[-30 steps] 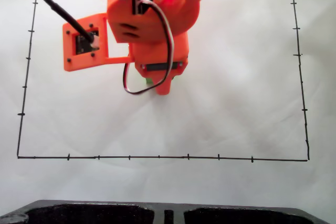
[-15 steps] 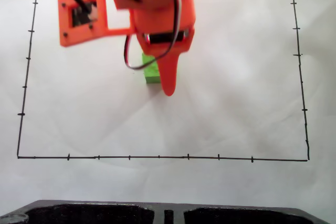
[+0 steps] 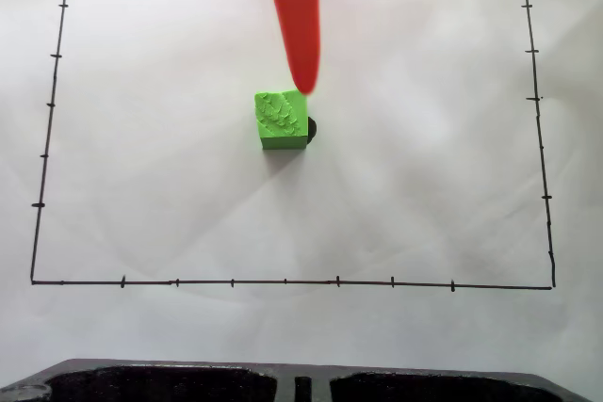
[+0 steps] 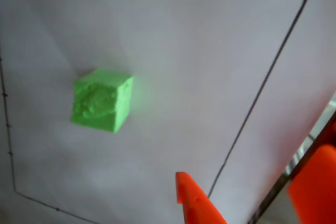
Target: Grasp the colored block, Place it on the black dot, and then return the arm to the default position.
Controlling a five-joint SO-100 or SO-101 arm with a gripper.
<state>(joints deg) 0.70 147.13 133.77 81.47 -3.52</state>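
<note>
Neon-green bumpy-topped cube sits on white paper near centre of the black-lined rectangle, free of the arm. Small black marker dot peeks out at cube's 3 o'clock edge, mostly covered. Orange plastic tapered gripper finger hangs down from 12 o'clock in fixed view, tip just by cube's 1 o'clock corner. Wrist view: cube at 10 o'clock, finger tip at 6 o'clock, well apart. Gripper holds nothing; jaw spread: can't tell.
</note>
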